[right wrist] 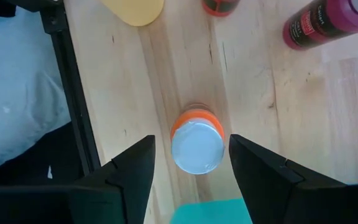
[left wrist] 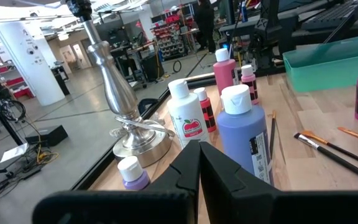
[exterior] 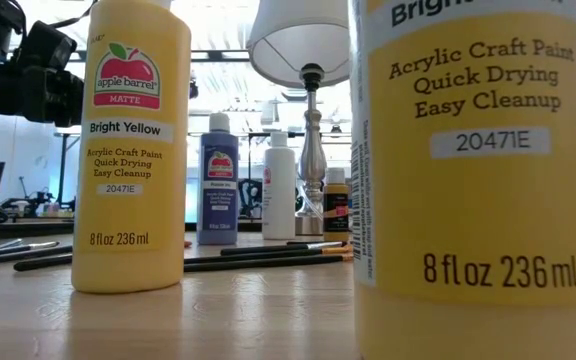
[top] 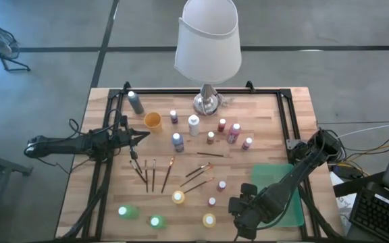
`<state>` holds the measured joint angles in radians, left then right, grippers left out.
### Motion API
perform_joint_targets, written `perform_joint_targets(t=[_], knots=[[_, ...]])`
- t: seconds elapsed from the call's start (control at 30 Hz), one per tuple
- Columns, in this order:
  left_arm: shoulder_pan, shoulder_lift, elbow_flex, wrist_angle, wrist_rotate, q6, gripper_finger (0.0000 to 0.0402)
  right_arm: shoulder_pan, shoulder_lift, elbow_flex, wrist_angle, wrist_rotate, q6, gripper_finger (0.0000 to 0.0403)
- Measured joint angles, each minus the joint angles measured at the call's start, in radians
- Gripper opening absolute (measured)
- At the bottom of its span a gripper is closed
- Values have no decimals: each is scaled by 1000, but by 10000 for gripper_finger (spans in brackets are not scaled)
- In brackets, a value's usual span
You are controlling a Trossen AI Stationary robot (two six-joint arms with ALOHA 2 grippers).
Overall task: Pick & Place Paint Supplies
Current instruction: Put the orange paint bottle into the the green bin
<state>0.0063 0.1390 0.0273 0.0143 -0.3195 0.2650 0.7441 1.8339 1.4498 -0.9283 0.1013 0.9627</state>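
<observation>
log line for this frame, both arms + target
right gripper: open, jaws straddling orange bottle, not closed | left gripper: shut, empty, near blue bottle | tray: no supplies visible

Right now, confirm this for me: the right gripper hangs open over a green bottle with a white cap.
Not green. The right wrist view shows the right gripper open over an orange bottle with a white cap.

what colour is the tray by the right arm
Green, a flat rectangular tray; clearest in the high view.
</observation>
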Motion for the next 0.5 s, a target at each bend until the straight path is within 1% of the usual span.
perform_joint_targets(t=[0.5], knots=[[-1, 0, 0, 0, 0, 0, 13, 0, 0, -39, 53, 3, 0, 169]])
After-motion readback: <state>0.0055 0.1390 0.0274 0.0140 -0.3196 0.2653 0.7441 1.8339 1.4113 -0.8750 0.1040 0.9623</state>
